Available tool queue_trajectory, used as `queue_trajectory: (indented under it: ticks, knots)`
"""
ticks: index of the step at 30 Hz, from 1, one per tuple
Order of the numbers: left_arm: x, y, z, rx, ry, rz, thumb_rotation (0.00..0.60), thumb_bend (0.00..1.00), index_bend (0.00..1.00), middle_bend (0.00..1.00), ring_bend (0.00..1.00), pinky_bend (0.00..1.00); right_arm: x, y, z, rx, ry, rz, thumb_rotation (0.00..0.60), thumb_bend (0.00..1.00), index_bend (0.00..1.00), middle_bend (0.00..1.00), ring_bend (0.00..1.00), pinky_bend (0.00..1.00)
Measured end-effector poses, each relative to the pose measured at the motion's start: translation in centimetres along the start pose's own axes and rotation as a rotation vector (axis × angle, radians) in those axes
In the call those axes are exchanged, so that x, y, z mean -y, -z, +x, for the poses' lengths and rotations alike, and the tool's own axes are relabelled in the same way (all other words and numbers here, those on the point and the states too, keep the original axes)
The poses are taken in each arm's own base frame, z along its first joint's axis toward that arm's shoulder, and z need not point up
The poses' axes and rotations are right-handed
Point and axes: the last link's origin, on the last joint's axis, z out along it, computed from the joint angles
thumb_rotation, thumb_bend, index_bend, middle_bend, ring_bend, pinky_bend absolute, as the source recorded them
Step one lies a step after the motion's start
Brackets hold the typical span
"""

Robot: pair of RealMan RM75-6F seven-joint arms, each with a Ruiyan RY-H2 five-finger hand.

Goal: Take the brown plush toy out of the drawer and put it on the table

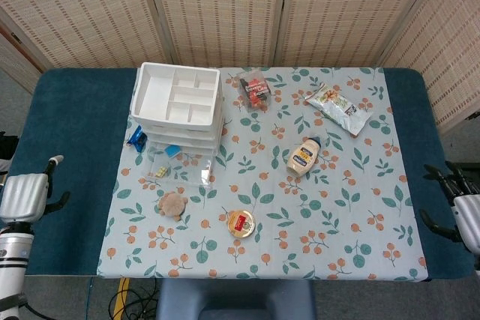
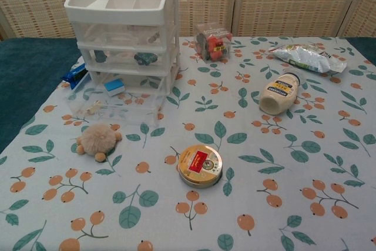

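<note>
The brown plush toy lies on the patterned tablecloth, just in front of the pulled-out bottom drawer of the white drawer unit. My left hand hangs off the table's left edge, far from the toy, with its fingers apart and nothing in it. At the far right edge of the head view my right hand is also empty, fingers spread. Neither hand appears in the chest view.
A round tin sits right of the toy. A mayonnaise bottle lies mid-table. A snack bag and a small clear box sit at the back. A blue packet lies left of the unit.
</note>
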Motion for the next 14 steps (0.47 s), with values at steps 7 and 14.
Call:
queue_trajectory:
  ticks: [7,14]
  knots:
    - [1.2,3.7,0.5,-0.044,0.0,0.074,0.6,0.28,0.18,0.51,0.47,0.69,0.1,0.3,-1.1,0.035,-0.022,0.006,0.6,0.35,0.09,0.26,0.08,0.18]
    - [0.6,6.2,0.3,-0.104,0.025,0.04,0.6,0.27,0.16,0.34,0.3,0.49,0.3,0.8,-1.2,0.021,-0.023,0.013,0.6,0.35,0.09,0.26,0.08,0.18]
